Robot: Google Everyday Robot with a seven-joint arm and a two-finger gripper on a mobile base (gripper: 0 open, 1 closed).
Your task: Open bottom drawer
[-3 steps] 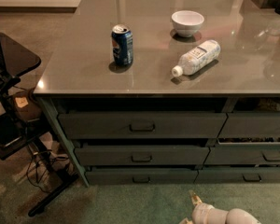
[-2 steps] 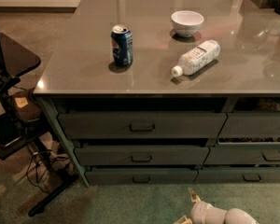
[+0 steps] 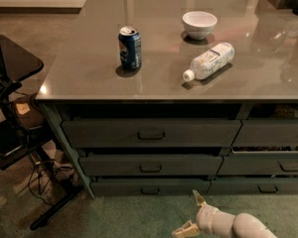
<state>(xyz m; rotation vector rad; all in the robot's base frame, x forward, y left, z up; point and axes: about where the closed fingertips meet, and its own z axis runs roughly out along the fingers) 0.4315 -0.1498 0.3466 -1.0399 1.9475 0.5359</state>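
Note:
The bottom drawer (image 3: 150,187) is the lowest, shallow dark grey-green front in the left stack, with a small dark pull (image 3: 150,191) at its centre. It sits closed, flush under the middle drawer. My gripper (image 3: 191,213) is at the bottom of the view, low over the green carpet, below and to the right of that pull and apart from it. Its two pale fingers (image 3: 198,198) are spread open and hold nothing.
A blue soda can (image 3: 129,47), a white bowl (image 3: 199,23) and a plastic bottle (image 3: 208,61) lying on its side are on the grey counter (image 3: 89,78). A neighbouring drawer stack (image 3: 268,162) is to the right. A black stand (image 3: 15,128) with cables is to the left.

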